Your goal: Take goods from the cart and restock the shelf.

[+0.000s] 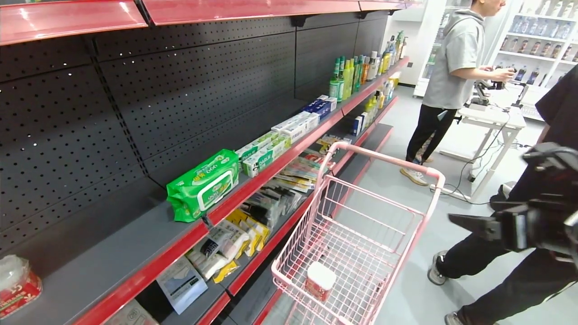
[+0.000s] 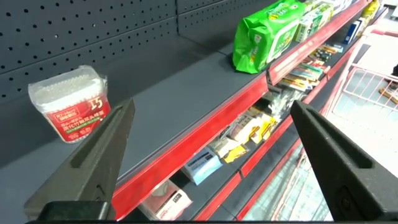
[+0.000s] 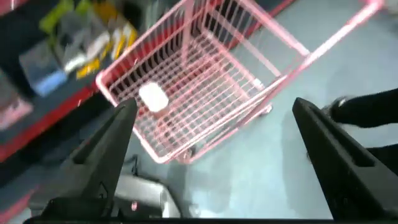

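A pink wire cart [image 1: 406, 216] stands in the aisle beside the red-edged shelf [image 1: 149, 271]. On its floor lies one red container with a white lid [image 1: 319, 280], which the right wrist view also picks up [image 3: 153, 98]. My right gripper [image 3: 214, 162] hangs open and empty above the aisle, to the right of the cart [image 3: 205, 74]; one of its black fingers [image 1: 474, 227] points toward the cart. My left gripper [image 2: 211, 168] is open and empty in front of the shelf board [image 2: 186, 93]. On that board sit a pack of cotton swabs [image 2: 71, 102] and a green wipes pack [image 2: 267, 34].
Further along the shelf are toothpaste boxes [image 1: 266, 155] and green bottles [image 1: 343, 79]. The lower shelves hold small packets [image 1: 235, 239]. A bare stretch of board lies between the swab pack [image 1: 16, 284] and the wipes pack [image 1: 203, 185]. A white desk [image 1: 492, 122] stands beyond the cart.
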Controlling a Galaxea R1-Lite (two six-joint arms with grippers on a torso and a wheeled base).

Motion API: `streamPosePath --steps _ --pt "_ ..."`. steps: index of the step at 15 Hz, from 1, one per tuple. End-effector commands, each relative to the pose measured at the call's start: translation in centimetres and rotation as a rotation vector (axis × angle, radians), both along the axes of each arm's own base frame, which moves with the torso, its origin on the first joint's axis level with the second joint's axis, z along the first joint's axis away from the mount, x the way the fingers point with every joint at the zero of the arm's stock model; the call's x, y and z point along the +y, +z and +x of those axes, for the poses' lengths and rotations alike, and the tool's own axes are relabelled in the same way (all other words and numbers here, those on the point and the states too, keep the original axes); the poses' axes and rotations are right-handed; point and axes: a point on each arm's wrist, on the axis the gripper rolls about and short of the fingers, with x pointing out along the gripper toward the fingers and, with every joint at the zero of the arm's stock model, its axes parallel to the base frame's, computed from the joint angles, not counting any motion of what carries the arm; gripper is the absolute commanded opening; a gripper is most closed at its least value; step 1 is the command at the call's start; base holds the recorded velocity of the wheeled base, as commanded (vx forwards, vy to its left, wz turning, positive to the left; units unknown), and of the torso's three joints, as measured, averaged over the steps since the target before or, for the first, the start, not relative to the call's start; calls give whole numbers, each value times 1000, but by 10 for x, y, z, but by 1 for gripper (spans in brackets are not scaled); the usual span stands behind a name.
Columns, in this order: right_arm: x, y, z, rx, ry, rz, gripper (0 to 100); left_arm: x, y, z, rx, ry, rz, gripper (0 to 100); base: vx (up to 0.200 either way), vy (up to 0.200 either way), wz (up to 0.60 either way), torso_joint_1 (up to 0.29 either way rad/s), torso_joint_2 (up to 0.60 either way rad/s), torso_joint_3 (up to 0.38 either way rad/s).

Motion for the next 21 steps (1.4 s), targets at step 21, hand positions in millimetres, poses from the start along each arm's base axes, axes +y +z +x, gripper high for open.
streamPosePath --steps 21 --pt "136 -226 141 394 629 -288 100 0 0 0 2 1 -1 100 0 0 0 -84 194 106"
